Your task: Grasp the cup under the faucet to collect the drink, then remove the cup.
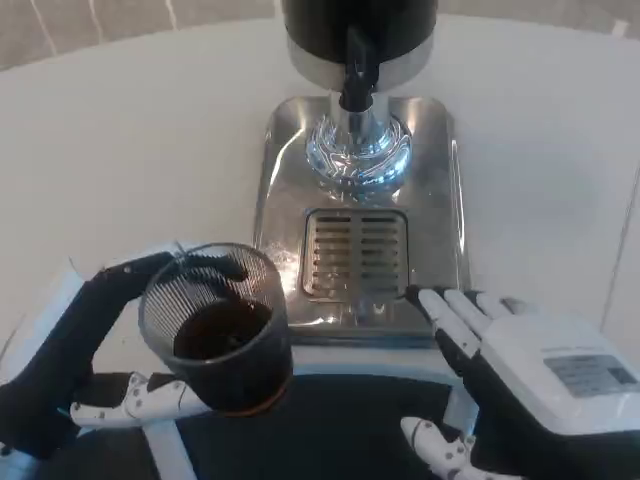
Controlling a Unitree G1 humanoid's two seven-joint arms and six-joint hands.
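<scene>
White table [120,150] bears a steel dispenser base [440,200]; left hand [90,340] holds cup [220,335], right hand [520,365] spread.

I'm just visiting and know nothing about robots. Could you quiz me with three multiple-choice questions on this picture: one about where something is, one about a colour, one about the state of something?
1. Where is the cup?
A. Standing on the drip grate
B. In the left hand, off to the left of the grate
C. In the right hand

2. What colour is the drink in the cup?
A. Dark brown
B. Clear
C. Orange

3. What is the right hand doing?
A. Pressing the faucet
B. Holding the cup
C. Holding nothing, fingers stretched by the tray

Answers:
1. B: the left hand wraps the cup, clear of the drip grate.
2. A: dark liquid shows inside.
3. C: its fingers lie straight at the edge of the steel tray, far from the faucet.
</scene>
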